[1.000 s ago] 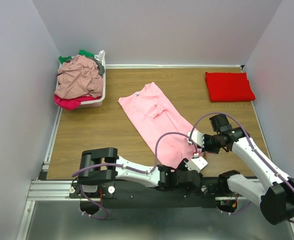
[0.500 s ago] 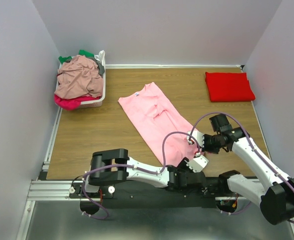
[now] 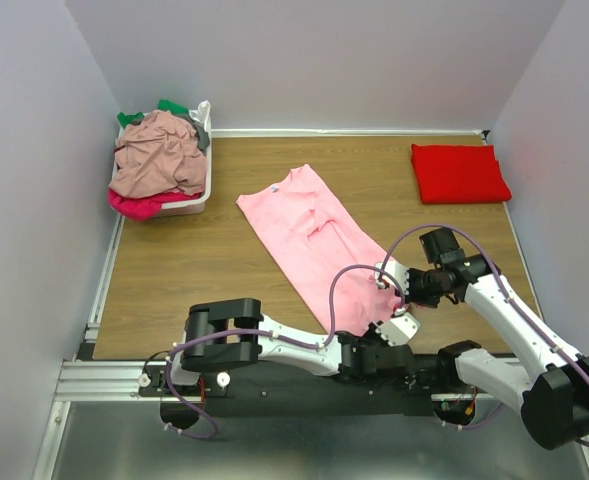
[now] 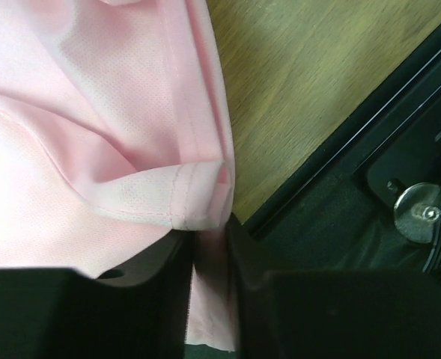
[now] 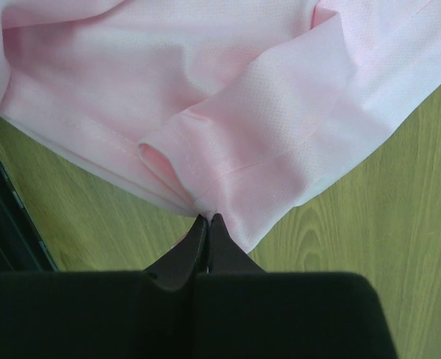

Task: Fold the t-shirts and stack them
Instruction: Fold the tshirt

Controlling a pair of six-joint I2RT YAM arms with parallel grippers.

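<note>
1. Nearest, at the table's (image 3: 194,270) front edge, the pink t-shirt's (image 3: 309,235) hem is pinched by the left gripper (image 4: 209,254), with cloth seen between its fingers.
2. Just beside it, the right gripper (image 5: 207,224) is pressed together on the same hem.
3. The pink t-shirt is laid slantwise mid-table, seemingly narrowed lengthwise. Its cross folds are judged not yet made.
4. Far right, one red t-shirt (image 3: 459,172) is folded and set down.
5. Far left, a heap of t-shirts (image 3: 159,160) is left unfolded in the basket (image 3: 211,160).
</note>
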